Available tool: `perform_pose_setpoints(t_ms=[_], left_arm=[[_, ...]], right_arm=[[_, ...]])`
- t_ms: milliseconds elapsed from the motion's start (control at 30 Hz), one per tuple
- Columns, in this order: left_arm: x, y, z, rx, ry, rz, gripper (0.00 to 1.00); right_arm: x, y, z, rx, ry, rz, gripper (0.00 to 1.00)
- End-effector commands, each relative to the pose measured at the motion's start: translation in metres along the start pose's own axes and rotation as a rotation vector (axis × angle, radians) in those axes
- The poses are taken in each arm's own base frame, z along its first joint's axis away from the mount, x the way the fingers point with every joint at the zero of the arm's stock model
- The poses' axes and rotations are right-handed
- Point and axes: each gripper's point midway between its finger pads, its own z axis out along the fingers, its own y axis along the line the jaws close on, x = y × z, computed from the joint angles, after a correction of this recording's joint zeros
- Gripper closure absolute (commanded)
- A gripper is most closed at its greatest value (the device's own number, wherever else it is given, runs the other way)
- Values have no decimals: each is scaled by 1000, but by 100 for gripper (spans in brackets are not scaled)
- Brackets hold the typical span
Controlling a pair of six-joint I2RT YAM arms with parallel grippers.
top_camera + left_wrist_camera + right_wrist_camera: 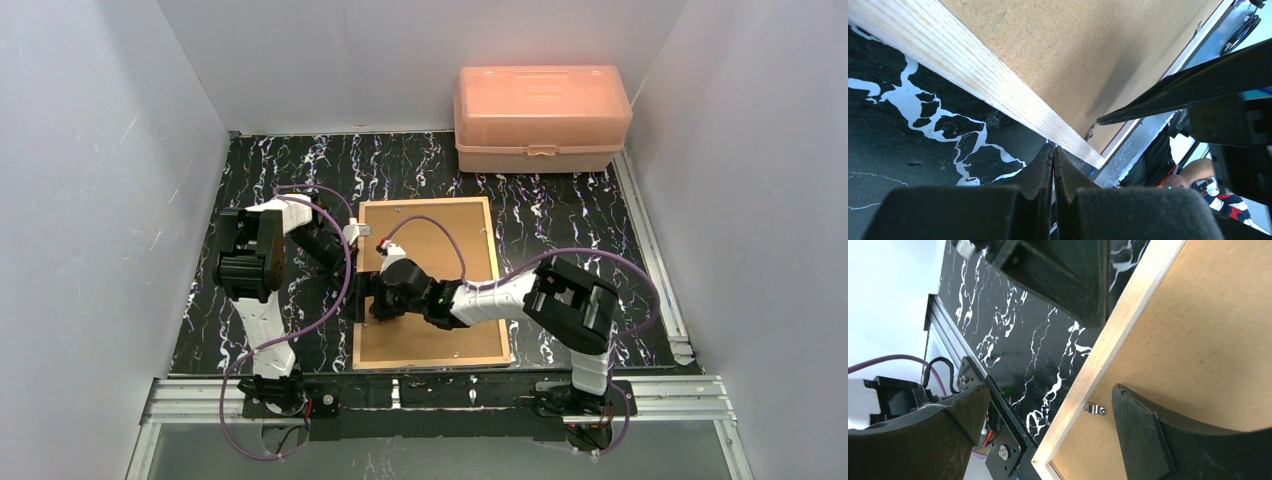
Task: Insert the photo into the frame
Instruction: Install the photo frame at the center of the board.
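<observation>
The frame [1100,360] lies wood side up in the middle of the marbled counter [560,230], with the brown backing board [440,340] inside its border. The left arm folds at the elbow and reaches in. The left gripper [1053,150] is pressed together, its tips at the frame's left edge. The right arm stretches low across the board. The right gripper [1050,390] is spread wide and holds nothing. It straddles that same border beside a small metal clip [1095,410].

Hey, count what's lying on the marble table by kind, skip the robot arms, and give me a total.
Picture frame, lying back up: 1
Brown backing board, sitting in the frame: 1
Orange plastic box, lid shut: 1
Total: 3
</observation>
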Motion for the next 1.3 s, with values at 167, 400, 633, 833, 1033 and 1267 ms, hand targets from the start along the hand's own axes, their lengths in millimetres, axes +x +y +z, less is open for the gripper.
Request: perform_pose_setpoints(t_ms=[167,400,633,833,1033,1267], left_arm=[[-6,-10,-9,1,-36,26,100],[-7,-10,-9,6,-39,21,100],[-6,-12,-11,2,-42,27,100],[-5,-12,-10,6,-41,29,100],[-4,-12,-10,9,-37,29,100],[-4,-12,-10,11,-38,30,100]], right_arm=[[2,8,-28,-8,-14,14,1],[31,6,-17,-4,51,16,1],[35,4,-4,-10,56,39,2],[29,4,4,-10,18,46,2],[25,4,4,-9,-3,48,2],[25,13,-1,-48,7,44,3]])
